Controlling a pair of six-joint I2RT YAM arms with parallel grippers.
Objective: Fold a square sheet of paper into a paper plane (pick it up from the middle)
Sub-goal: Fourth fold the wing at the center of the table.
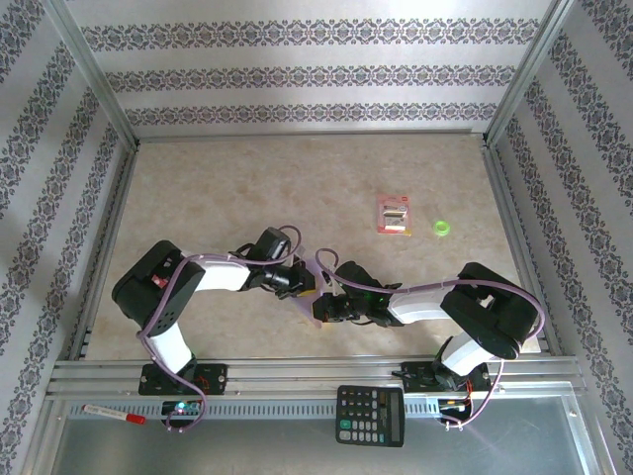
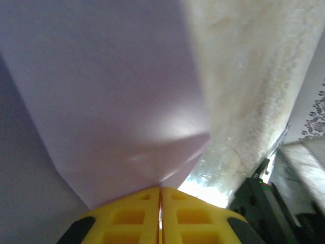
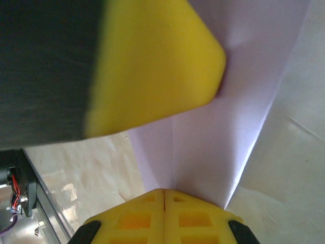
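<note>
The square sheet of paper [image 1: 322,295], pale lavender, lies on the table near its front middle, pinched from both sides. It is creased and folded over itself; I cannot make out the shape of a paper plane. My left gripper [image 1: 309,287] is shut on one edge. In the left wrist view the paper [image 2: 111,101] fans out from the closed yellow fingertips of the left gripper [image 2: 160,190]. My right gripper [image 1: 329,305] is shut on the opposite edge, and in the right wrist view the paper [image 3: 218,142] stretches from its closed tips [image 3: 164,192]. A yellow finger of the left gripper [image 3: 152,66] presses the sheet just above.
A small red-and-white packet [image 1: 395,213] and a green ring [image 1: 441,229] lie on the table to the back right. A calculator [image 1: 370,415] and a red marker [image 1: 114,413] rest on the front rail. Aluminium frame posts and patterned walls border the table.
</note>
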